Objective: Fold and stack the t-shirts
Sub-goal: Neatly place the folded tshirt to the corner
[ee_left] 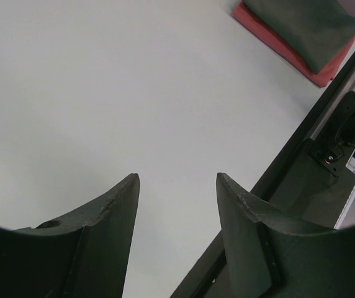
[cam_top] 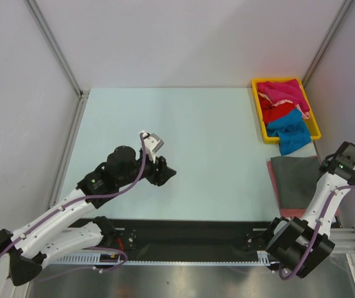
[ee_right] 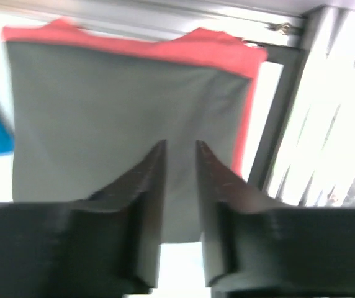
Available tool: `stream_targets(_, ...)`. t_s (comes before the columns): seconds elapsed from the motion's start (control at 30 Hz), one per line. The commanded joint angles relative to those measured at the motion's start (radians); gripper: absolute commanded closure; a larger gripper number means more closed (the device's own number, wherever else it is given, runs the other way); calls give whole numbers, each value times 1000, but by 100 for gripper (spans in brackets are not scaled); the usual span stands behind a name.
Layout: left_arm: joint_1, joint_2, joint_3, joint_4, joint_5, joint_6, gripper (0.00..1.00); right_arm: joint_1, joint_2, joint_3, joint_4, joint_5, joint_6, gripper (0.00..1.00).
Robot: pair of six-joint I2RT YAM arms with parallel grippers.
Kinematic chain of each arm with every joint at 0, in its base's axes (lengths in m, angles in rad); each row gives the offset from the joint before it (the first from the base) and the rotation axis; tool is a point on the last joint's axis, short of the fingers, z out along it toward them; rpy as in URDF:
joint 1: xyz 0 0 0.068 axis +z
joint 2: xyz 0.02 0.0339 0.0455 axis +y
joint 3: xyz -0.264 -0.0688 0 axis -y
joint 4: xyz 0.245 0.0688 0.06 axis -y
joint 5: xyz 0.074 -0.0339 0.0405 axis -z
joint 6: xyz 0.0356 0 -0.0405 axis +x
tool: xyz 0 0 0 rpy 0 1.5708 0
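Note:
A folded dark grey t-shirt [cam_top: 295, 177] lies on a folded salmon-pink t-shirt [cam_top: 276, 186] at the table's right edge; the left wrist view shows both, grey [ee_left: 308, 28] on pink [ee_left: 277, 45]. My right gripper [cam_top: 326, 165] hovers over the grey shirt [ee_right: 115, 105], its jaws [ee_right: 180, 144] a narrow gap apart and empty; the pink shirt [ee_right: 221, 46] shows beyond. Magenta [cam_top: 283, 92], red [cam_top: 277, 112] and bright blue [cam_top: 292, 133] t-shirts lie crumpled in the tray. My left gripper [cam_top: 169, 174] is open and empty [ee_left: 177, 177] over bare table at centre-left.
The yellow tray [cam_top: 259, 115] stands at the back right, the blue shirt spilling over its near rim. A black rail [cam_top: 190, 239] runs along the near table edge and also shows in the left wrist view [ee_left: 301, 167]. Grey walls and metal posts enclose the table.

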Motion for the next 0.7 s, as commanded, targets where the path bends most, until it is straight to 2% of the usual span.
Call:
stream_targets(0.0,9,-16,7,28,30,6,41,64,-27,-36,-6,-8,68,78)
stream_targets(0.17,9,-5,18,24,33,6,41,84,-15,-90,-26,71,187,86)
stream_targets(0.23,9,0,12,31,37,-5,41,84,11,-102,-61,126,239,86)
stream_targets(0.43,10,6,27,10,24,2,41,46,39,-179,35,157,207,86)
stream_targets(0.57,9,13,42,-5,20,4,41,27,88,-142,-40,250,284,90)
stream_targets(0.67,10,21,50,-1,31,-1,41,-2,155,-148,-26,236,261,89)
